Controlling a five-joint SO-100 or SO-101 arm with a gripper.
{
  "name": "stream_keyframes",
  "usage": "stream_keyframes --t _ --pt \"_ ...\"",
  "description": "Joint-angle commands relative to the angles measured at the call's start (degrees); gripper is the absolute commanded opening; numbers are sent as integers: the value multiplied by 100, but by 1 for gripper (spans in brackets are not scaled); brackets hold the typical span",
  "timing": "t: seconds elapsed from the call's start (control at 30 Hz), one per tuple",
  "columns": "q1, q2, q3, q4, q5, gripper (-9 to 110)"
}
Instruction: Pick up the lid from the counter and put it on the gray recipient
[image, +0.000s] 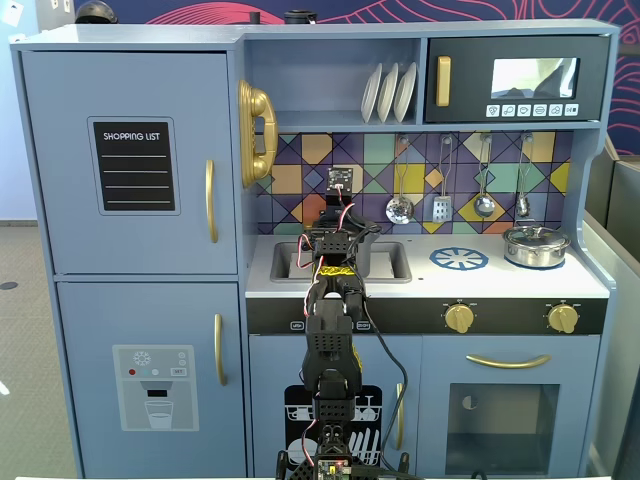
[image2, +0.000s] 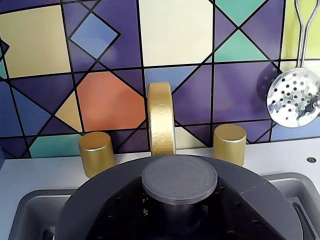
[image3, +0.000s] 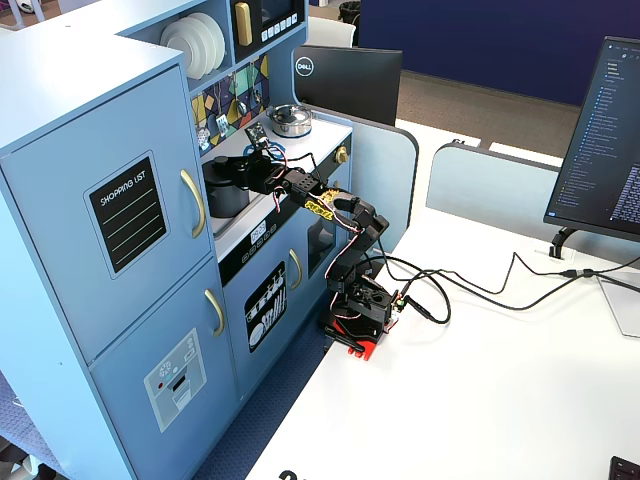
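Because the black robot arm (image: 330, 330) stands right in front of the grey sink basin (image: 392, 264) in the front fixed view, you get only a partial sight there of the lid and the gray pot. You see the arm reaching up over the counter edge, with the shiny silver pot (image: 536, 246) and the blue-and-white burner circle (image: 459, 259) well off to the right.

In the wrist view, the flat round matte dark-gray lid (image2: 100, 205) fills the bottom of the picture. Its small round center knob (image2: 180, 179) sits just in front of the gold arched faucet (image2: 161, 117), between the two gold cylindrical taps (image2: 96, 152). The sink's rim (image2: 30, 212) shows on either side of the disc. The black gripper fingers show on both sides of the knob, but you cannot tell whether the gripper is closed on the lid or has let go.

In the side fixed view, the matte dark-gray cylindrical pot (image3: 225, 190) stands in the sink area, with the gripper (image3: 250, 175) right against its upper edge. It is too small there to read the jaws.

My judgement is that the carry is done and the lid is at or on the pot's mouth. Seating, release and retreat are left for you to confirm.
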Motion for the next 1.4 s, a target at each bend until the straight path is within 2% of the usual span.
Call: stream_keyframes --t 0.0,0.43,0.63,0.73,0.9,1.03,1.2,1.37 --pt "0 141 -88 -237 -88 0" --pt "9 299 527 -492 -255 0" --pt "264 387 519 -343 -132 31" --pt "396 466 510 -281 -229 36" --pt "536 721 519 -193 35 36" --pt "378 1644 598 888 229 33" --pt "264 3718 1046 3691 501 27" --pt "53 5818 1890 5985 255 14"
